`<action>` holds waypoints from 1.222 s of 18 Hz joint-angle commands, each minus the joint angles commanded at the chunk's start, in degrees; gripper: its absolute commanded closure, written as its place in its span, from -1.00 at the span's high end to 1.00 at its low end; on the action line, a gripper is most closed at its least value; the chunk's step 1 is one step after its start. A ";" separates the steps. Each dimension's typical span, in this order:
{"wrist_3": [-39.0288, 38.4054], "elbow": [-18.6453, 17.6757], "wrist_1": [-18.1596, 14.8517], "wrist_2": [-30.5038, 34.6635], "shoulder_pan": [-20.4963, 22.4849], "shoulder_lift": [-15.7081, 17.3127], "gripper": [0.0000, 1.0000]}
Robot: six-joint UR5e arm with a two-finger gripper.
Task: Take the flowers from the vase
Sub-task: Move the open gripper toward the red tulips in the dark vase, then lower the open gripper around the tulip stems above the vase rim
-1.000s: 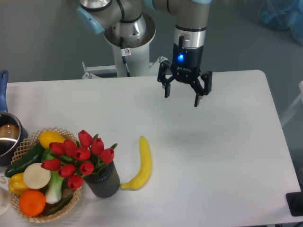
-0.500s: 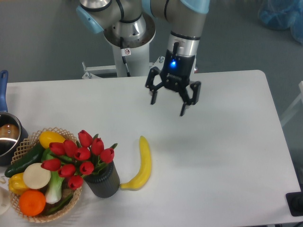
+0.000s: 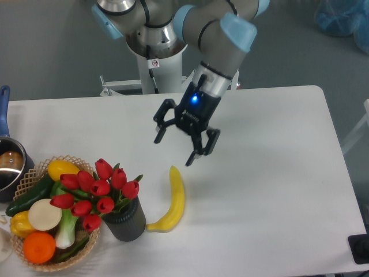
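One black two-finger pincer (image 3: pixel 174 152) hangs above the white worktop (image 3: pixel 271 173), tilted toward the lower left, its fingers spread wide with nothing between them (a blue light glows on its body). About ten red tulip buds with green stems and leaves (image 3: pixel 95 194) stand in the short dark grey-black cylindrical vase (image 3: pixel 126 220) near the worktop's front left edge, well apart from the pincer. A yellow banana (image 3: pixel 174 199) lies just right of the vase, its lower tip close to the vase's base. Left of the vase, touching it, sits a woven wicker basket (image 3: pixel 31 173) filled with fruit and vegetables, an orange (image 3: pixel 39 247) at its front. A metal pot with a blue handle (image 3: pixel 8 164) shows at the left edge.
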 joint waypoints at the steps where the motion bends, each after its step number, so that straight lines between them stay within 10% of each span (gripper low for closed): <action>1: 0.17 0.00 0.44 -1.50 -0.35 -0.62 1.00; 22: 0.00 8.97 3.60 -7.14 -7.21 -11.61 1.00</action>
